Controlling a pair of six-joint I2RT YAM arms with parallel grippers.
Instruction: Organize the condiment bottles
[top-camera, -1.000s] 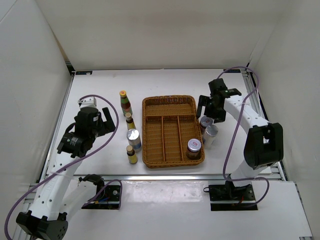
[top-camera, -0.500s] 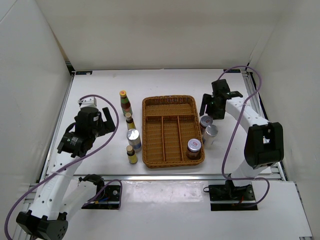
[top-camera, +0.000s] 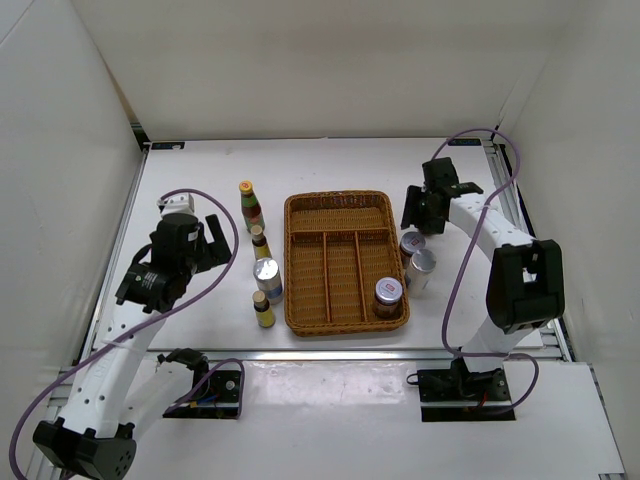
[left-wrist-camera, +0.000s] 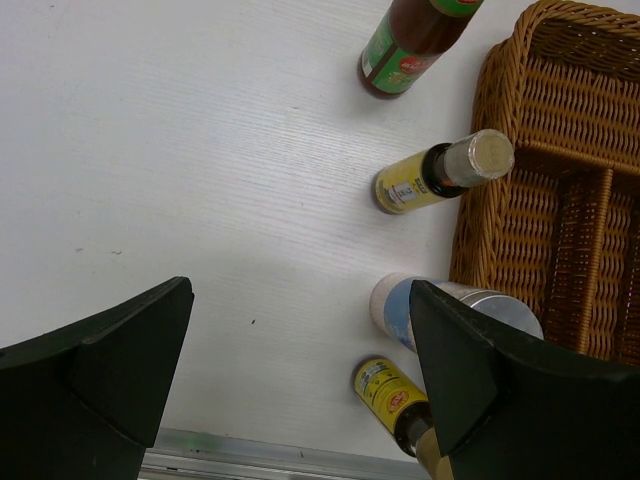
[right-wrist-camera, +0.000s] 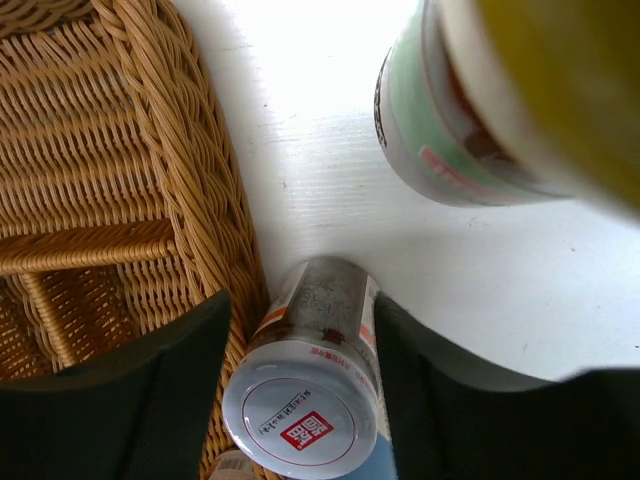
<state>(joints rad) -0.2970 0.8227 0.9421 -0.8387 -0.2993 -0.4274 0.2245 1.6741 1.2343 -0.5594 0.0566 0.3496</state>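
Note:
Left of the wicker tray (top-camera: 340, 205) stand a sauce bottle (top-camera: 250, 205), two tiny brown bottles (top-camera: 260, 242) (top-camera: 263, 308) and a silver-lidded jar (top-camera: 267, 278). My left gripper (top-camera: 210, 245) hangs wide open beside them, holding nothing (left-wrist-camera: 300, 290). One jar (top-camera: 388, 293) sits in the tray's right compartment. Right of the tray stand two jars (top-camera: 412, 244) (top-camera: 422, 266). My right gripper (top-camera: 418, 222) hangs part open by the red-logo jar (right-wrist-camera: 320, 340), not gripping it. A green-labelled, yellow-capped sauce bottle (right-wrist-camera: 440, 140) stands close behind, hidden under the arm in the top view.
The tray wall (right-wrist-camera: 200, 200) touches the red-logo jar on its left. White enclosure walls ring the table, and an aluminium rail (left-wrist-camera: 250, 455) runs along the near edge. Purple cables loop off both arms.
My right gripper's jaws have closed partway from wide apart near the jar beside the tray. The wrist drew slightly back. The left arm and all bottles stayed put.

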